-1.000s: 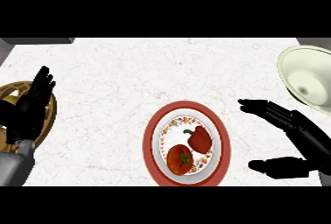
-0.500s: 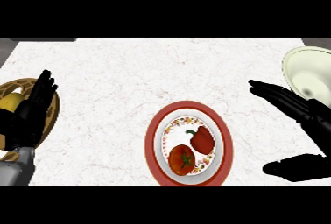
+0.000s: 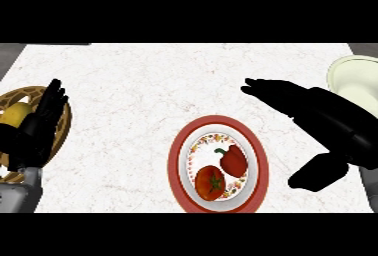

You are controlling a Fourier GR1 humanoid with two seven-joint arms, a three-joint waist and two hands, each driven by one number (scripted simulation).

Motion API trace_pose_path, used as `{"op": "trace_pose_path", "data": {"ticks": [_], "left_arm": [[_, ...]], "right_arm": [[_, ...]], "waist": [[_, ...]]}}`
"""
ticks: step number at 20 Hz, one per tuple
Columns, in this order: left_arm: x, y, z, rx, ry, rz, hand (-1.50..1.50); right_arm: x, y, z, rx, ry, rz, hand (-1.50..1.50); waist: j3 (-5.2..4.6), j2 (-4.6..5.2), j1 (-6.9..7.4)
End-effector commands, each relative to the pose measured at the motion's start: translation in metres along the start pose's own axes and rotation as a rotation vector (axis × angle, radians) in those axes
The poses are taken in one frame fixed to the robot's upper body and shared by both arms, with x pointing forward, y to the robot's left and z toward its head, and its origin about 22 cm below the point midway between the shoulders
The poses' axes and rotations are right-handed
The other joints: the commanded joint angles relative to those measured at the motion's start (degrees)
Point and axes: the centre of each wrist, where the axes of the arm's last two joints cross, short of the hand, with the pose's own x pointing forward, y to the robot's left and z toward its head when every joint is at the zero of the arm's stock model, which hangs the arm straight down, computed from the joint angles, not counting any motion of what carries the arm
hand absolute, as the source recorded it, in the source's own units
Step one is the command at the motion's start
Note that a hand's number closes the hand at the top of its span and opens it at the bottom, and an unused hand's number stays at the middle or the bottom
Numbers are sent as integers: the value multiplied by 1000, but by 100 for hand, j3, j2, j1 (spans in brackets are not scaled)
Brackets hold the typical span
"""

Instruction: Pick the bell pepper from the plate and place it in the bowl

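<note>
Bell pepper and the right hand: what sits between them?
In the head view, only the plate's white inner ring, its red rim and a strip of bare counter lie between the bell pepper and the right hand.

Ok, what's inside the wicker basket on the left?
In the basket a yellow thing shows at the left. The open left hand covers the middle and right in this view, so anything else there is hidden.

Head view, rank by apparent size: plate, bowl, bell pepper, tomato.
1. plate
2. bowl, cut off by the picture's edge, so its rank is unsure
3. bell pepper and tomato: look about alike, not ranked
</note>
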Motion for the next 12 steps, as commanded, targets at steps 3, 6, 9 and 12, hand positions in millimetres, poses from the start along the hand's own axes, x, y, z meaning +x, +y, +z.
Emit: {"op": "trace_pose_path", "data": {"ticks": [3,6,9,12], "left_arm": [[6,-12,-3,-5,-4,-7,0],[3,-8,-5,22,-8,4,0],[-9,2,2,17,-1,8,0],[4,-8,0,8,1,-6,0]], "right_arm": [[17,-2,-47,225,81,111,-150],[13,14,-61,325,77,114,-150],[20,38,-82,395,70,113,-150],[13,45,-84,476,127,174,-150]], "waist": [[5,9,5],[9,10,-52],[9,7,-34],[13,-2,-73]]}}
